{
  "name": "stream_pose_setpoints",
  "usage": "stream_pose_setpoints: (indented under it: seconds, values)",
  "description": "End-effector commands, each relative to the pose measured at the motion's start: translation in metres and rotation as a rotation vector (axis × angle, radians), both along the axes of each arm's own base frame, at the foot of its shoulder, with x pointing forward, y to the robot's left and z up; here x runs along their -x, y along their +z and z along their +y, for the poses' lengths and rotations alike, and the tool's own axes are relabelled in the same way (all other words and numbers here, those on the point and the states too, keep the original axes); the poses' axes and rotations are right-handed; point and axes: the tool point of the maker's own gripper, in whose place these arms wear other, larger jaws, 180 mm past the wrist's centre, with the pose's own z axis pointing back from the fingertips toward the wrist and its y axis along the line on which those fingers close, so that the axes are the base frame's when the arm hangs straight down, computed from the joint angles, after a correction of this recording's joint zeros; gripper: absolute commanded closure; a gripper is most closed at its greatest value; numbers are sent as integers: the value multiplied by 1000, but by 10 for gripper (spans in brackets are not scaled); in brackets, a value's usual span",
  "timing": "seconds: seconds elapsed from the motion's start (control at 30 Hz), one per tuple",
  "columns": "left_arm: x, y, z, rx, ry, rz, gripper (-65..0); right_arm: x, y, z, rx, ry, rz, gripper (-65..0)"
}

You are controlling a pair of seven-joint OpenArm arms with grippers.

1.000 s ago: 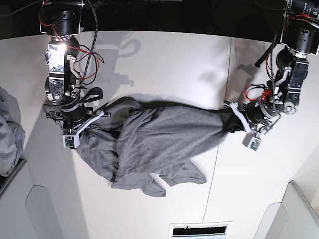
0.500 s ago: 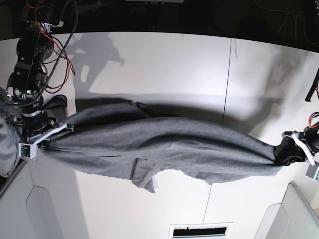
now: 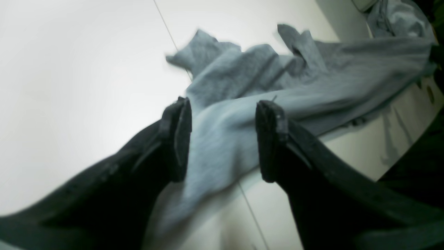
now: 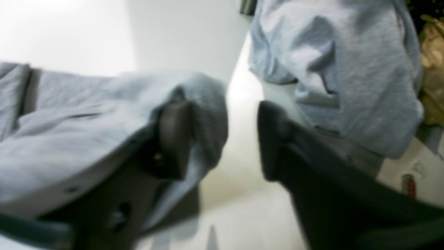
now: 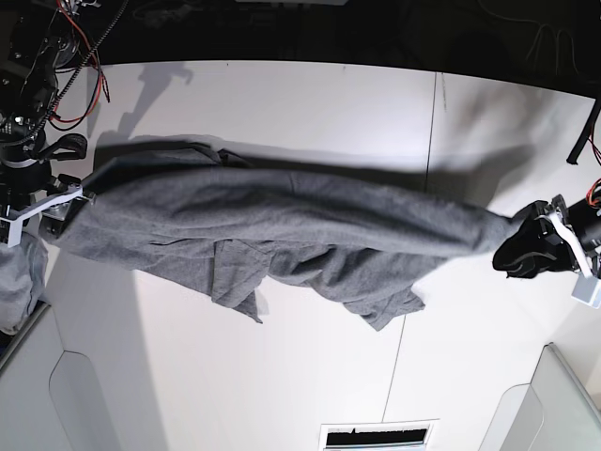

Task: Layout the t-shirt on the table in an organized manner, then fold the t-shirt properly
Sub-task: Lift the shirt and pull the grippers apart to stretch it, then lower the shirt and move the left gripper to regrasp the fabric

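The grey t-shirt (image 5: 282, 221) stretches in a long band across the white table (image 5: 282, 103), with loose folds hanging at its near edge. In the base view my left gripper (image 5: 526, 249) is at the shirt's right end and my right gripper (image 5: 61, 202) at its left end. The left wrist view shows the left gripper (image 3: 224, 104) open, with the t-shirt (image 3: 260, 66) running loosely between its fingers. Seen from the right wrist, the right gripper (image 4: 222, 107) is open too, and the t-shirt (image 4: 69, 114) drapes over one finger (image 4: 173, 139).
Another grey garment (image 5: 14, 282) is heaped at the left table edge, close to my right gripper (image 4: 347, 69). A thin dark seam (image 5: 430, 160) crosses the table. Light grey panels (image 5: 84, 404) sit at the near corners, and a white slotted piece (image 5: 376, 435) at the near edge.
Both grippers have gone from shut on the shirt's ends to open. The stretched shirt has shifted toward the far side and sagged, and its right end has slipped back from the left gripper.
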Motion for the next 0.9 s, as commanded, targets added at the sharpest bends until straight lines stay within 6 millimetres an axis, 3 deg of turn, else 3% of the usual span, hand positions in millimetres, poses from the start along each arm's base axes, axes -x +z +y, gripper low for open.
stream_pose_setpoints:
  seconds: [0.0, 0.23, 0.47, 0.53, 0.7, 0.87]
  values:
    - [-5, 14, 0, 21, 1, -48, -322, -6, 13, -4, 2, -11, -42, -348]
    - [16, -11, -9, 52, 5, 19, -322, 6, -12, 27, -186, 43, 55, -347]
    - [18, -18, -12, 47, 11, 23, -322, 49, -45, 89, -398, 182, 100, -347]
    - [16, -24, -15, 20, 14, 7, -322, 57, -49, 98, -424, 178, 90, -347]
    - [14, -46, -50, -36, -63, 7, -323, 42, -46, 106, -435, 177, 15, -347]
    - [6, -54, -95, -64, -181, -10, -396, 17, -67, 108, -455, 149, 38, -347]
